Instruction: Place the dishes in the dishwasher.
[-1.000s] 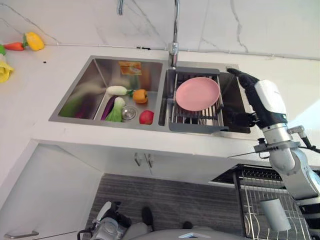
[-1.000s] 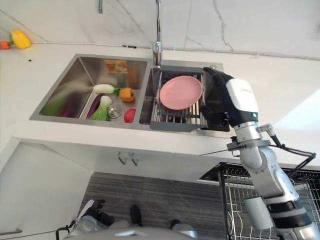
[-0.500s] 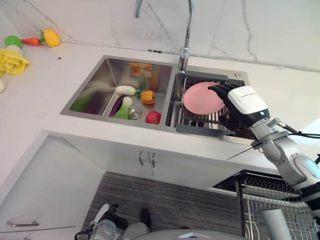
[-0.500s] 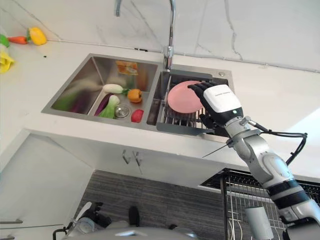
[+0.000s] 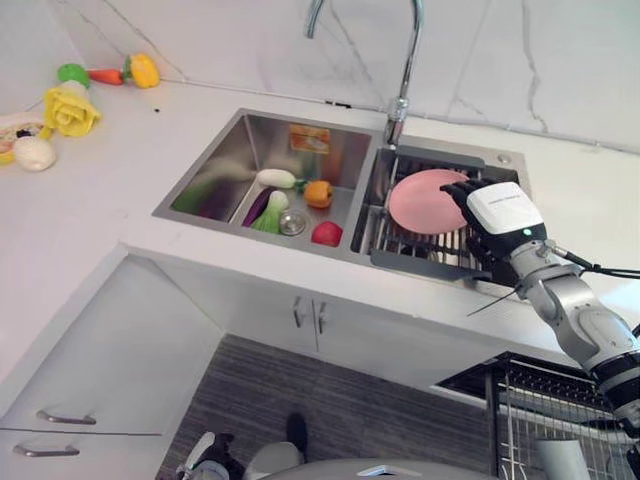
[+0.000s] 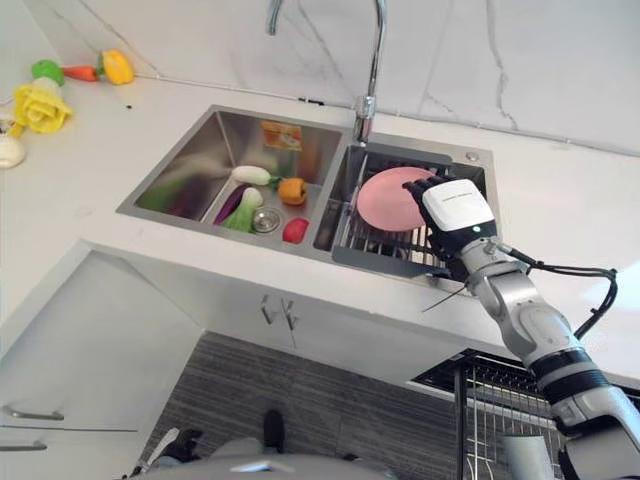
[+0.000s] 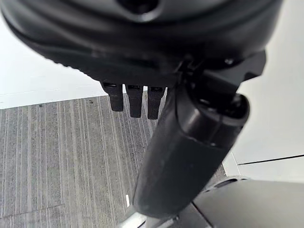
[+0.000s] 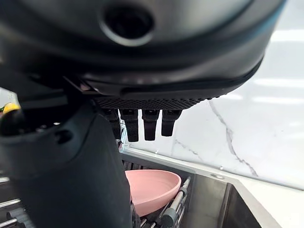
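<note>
The pink plate (image 5: 428, 201) lay on the drying rack (image 5: 420, 248) in the sink's right basin. The right robot hand (image 5: 492, 218) hovered at its rim, fingers straight, holding nothing. A shallow pinch might let the plate slip.

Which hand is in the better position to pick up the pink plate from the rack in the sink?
Right. The right hand is at the pink plate's edge above the rack, fingers open. The left hand hangs low over the floor.
</note>
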Tool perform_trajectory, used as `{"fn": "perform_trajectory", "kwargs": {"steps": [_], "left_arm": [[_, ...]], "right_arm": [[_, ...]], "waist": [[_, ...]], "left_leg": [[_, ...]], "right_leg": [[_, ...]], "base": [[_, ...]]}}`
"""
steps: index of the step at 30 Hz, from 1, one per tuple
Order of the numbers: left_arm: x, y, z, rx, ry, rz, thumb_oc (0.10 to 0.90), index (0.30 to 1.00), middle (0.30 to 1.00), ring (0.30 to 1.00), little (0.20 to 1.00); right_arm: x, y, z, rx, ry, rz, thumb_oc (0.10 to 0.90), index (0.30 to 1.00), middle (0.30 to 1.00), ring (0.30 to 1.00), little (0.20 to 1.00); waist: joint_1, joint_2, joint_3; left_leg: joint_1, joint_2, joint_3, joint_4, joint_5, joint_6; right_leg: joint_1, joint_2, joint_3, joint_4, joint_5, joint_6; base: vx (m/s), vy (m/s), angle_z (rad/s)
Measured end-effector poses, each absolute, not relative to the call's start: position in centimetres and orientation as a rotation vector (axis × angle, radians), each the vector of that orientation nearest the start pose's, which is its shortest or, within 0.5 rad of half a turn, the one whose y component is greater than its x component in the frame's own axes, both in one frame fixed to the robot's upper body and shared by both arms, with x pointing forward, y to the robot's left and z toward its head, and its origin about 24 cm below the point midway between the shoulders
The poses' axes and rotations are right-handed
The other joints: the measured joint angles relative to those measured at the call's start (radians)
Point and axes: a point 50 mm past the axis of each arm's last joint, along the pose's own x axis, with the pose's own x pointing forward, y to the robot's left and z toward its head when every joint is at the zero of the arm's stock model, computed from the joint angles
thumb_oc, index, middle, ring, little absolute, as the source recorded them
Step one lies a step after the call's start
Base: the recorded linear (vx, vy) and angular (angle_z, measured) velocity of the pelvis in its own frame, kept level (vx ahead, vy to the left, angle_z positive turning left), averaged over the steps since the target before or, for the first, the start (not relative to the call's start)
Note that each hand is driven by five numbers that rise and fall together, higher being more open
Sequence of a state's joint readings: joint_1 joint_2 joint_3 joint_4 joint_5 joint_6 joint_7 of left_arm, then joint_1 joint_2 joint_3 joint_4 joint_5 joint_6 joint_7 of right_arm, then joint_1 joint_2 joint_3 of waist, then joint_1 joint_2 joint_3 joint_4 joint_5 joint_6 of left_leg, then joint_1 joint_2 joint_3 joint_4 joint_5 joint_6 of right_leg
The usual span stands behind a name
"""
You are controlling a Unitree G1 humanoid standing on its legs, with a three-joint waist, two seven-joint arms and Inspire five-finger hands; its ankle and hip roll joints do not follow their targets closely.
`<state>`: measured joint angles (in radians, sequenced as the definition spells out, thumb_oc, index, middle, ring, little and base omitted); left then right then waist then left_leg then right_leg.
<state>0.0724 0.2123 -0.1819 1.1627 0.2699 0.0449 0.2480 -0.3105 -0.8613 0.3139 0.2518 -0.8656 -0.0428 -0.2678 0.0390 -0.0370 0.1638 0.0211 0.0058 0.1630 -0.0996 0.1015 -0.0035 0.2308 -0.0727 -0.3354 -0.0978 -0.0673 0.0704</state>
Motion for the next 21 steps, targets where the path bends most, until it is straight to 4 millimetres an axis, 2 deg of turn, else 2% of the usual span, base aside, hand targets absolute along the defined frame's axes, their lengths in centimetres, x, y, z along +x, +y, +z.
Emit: {"fn": "perform_trajectory", "kwargs": {"steps": [8,12,16,19,21], "left_arm": [[7.3,22.9,-16.2,0.675,1.205,0.025,0.800,0.900,0.900,0.900,0.900],[7.5,22.9,-16.2,0.672,1.190,0.027,0.800,0.900,0.900,0.900,0.900],[7.5,22.9,-16.2,0.656,1.191,0.039,0.800,0.900,0.900,0.900,0.900],[7.1,22.9,-16.3,0.655,1.202,0.041,0.800,0.900,0.900,0.900,0.900],[7.1,22.9,-16.3,0.644,1.205,0.056,0.800,0.900,0.900,0.900,0.900]], "right_arm": [[30.0,-25.9,9.4,-1.743,-0.234,-0.017,0.800,0.900,0.900,0.900,0.900],[30.0,-26.8,8.8,-1.775,-0.188,-0.034,0.800,0.900,0.900,0.900,0.900],[30.5,-27.7,7.2,-1.810,-0.092,-0.028,0.800,0.900,0.900,0.900,0.900],[30.7,-27.8,7.2,-1.828,-0.094,-0.036,0.800,0.900,0.900,0.900,0.900],[30.9,-28.5,7.0,-1.876,-0.067,-0.059,0.800,0.900,0.900,0.900,0.900]], "waist": [[0.020,0.000,0.000],[0.044,0.000,0.000],[0.068,0.000,0.000],[0.076,0.001,0.001],[0.085,0.000,0.001]], "left_leg": [[-0.016,-0.010,-0.034,-0.002,0.008,0.004],[-0.024,-0.014,-0.046,-0.001,0.016,0.010],[-0.038,-0.021,-0.074,-0.001,0.018,0.004],[-0.044,-0.026,-0.088,-0.002,0.021,0.006],[-0.046,-0.029,-0.092,-0.002,0.022,0.007]], "right_leg": [[0.000,-0.002,-0.037,0.000,-0.001,-0.006],[-0.002,-0.002,-0.051,0.000,-0.001,-0.006],[-0.002,-0.002,-0.080,-0.001,-0.001,-0.007],[-0.001,-0.003,-0.096,-0.001,-0.002,-0.007],[0.001,-0.004,-0.108,-0.001,-0.003,-0.009]], "base": [[-0.01,-0.005,0.13],[-0.01,-0.010,0.13],[0.00,-0.013,0.19],[0.01,-0.031,0.18],[0.01,-0.021,0.17]]}}
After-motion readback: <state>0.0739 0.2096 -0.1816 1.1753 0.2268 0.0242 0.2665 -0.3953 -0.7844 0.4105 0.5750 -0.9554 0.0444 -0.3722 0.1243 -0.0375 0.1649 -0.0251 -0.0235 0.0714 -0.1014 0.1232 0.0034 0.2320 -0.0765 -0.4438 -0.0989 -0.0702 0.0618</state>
